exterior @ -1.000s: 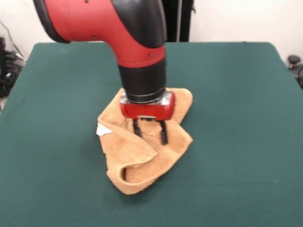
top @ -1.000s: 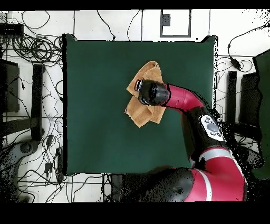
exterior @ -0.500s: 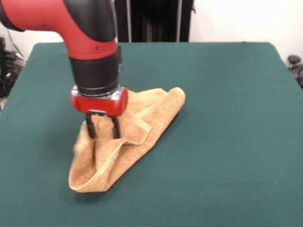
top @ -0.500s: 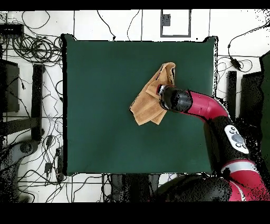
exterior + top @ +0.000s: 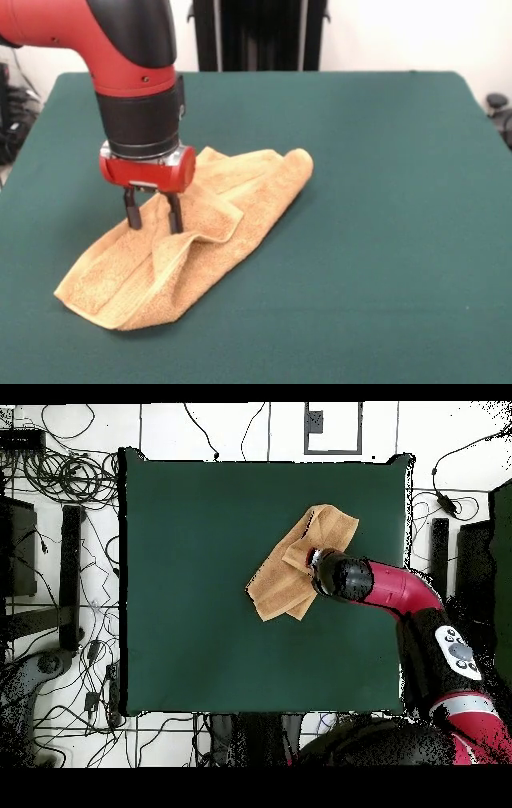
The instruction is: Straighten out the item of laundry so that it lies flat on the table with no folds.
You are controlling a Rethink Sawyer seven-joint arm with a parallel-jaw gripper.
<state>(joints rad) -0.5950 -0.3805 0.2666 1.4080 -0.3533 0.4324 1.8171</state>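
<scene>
The gripper [image 5: 152, 220] stood upright over the towel [image 5: 192, 232], its two fingers spread apart with their tips down on the cloth, pinching nothing. The towel lay rumpled and folded on the table [image 5: 384, 200], stretching from the near left toward the centre.

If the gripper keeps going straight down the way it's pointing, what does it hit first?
The towel. The gripper points straight down with its fingers apart, tips at or just above the folded cloth, with the table beneath it.
</scene>
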